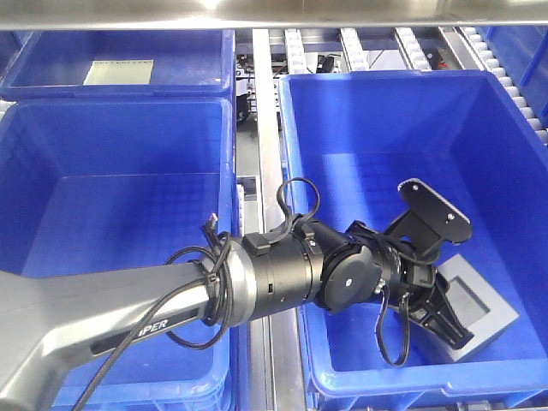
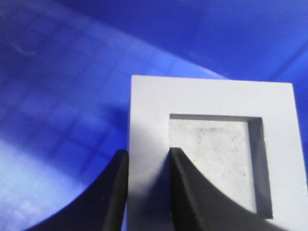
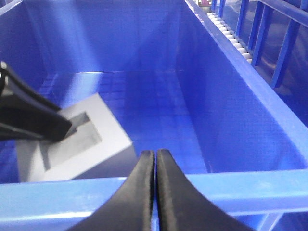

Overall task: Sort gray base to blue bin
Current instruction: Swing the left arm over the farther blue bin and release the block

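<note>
The gray base [image 1: 481,310] is low in the front right corner of the right-hand blue bin [image 1: 385,79], its square recess facing up. My left gripper [image 1: 445,310] reaches into that bin from the left and is shut on the base's wall. In the left wrist view one finger is outside the gray base [image 2: 211,96] and one is inside the recess, with the left gripper [image 2: 148,159] over the bin floor [image 2: 57,96]. My right gripper [image 3: 155,154] is shut and empty, over the bin's near rim [image 3: 240,185]. The base [image 3: 113,132] lies ahead and to the left of it.
A second blue bin [image 1: 111,171] stands to the left. Another [image 1: 51,77] behind it holds a pale sheet [image 1: 120,73]. A metal roller rail [image 1: 267,128] runs between the bins. More rollers [image 1: 505,68] lie at the back right.
</note>
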{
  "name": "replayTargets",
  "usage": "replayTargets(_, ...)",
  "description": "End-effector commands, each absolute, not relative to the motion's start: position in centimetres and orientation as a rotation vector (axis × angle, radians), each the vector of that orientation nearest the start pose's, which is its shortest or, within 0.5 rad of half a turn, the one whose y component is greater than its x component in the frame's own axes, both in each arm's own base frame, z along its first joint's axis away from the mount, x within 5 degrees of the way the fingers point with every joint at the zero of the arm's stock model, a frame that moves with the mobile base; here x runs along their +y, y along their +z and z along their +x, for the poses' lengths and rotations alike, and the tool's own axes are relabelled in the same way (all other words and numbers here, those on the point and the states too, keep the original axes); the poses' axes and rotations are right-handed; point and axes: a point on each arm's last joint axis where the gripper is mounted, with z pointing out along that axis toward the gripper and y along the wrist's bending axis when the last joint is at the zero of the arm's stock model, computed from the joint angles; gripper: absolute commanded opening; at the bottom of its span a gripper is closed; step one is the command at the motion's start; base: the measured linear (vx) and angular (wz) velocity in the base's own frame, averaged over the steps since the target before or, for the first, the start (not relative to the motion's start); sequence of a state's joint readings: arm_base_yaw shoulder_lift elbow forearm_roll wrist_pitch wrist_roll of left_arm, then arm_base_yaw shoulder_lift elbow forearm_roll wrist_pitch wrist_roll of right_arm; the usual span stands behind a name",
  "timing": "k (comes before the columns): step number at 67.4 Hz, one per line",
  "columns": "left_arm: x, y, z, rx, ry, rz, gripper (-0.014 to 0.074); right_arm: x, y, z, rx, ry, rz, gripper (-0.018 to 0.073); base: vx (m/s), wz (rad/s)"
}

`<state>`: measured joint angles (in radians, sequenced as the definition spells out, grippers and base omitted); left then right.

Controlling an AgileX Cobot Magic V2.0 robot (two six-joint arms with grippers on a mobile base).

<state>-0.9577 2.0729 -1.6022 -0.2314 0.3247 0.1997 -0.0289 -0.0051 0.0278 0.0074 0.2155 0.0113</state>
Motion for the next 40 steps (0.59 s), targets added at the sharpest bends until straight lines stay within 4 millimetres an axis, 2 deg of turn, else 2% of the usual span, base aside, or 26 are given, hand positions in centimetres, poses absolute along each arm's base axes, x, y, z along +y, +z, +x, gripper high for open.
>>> replayTargets(1, -39.7, 26.6, 26.9, 1.946, -0.654, 1.013, 0.0192, -0.2, 18.9, 5.8, 1.676, -0.024, 0.026, -0.0005, 0.0, 0.0)
replayTargets(11, -39.7, 26.4, 26.8, 1.965, -0.649, 1.026, 0.0304, -0.2, 18.9, 5.8, 1.676, -0.024, 0.026, -0.0005, 0.0, 0.0)
replayTargets(22, -39.7, 26.4, 26.8, 1.966, -0.649, 1.027, 0.0363, -0.2, 18.9, 5.8, 1.676, -0.024, 0.026, -0.0005, 0.0, 0.0)
replayTargets(34, -39.5, 27.1, 26.6, 1.958, -0.654, 1.025, 0.0351, -0.2, 18.9, 5.8, 1.676, -0.024, 0.026, -0.0005, 0.0, 0.0)
replayTargets(40, -39.1, 27.9, 26.3, 1.964, -0.657, 1.036, 0.029, -0.2, 18.9, 5.8, 1.676, -0.024, 0.026, -0.0005, 0.0, 0.0)
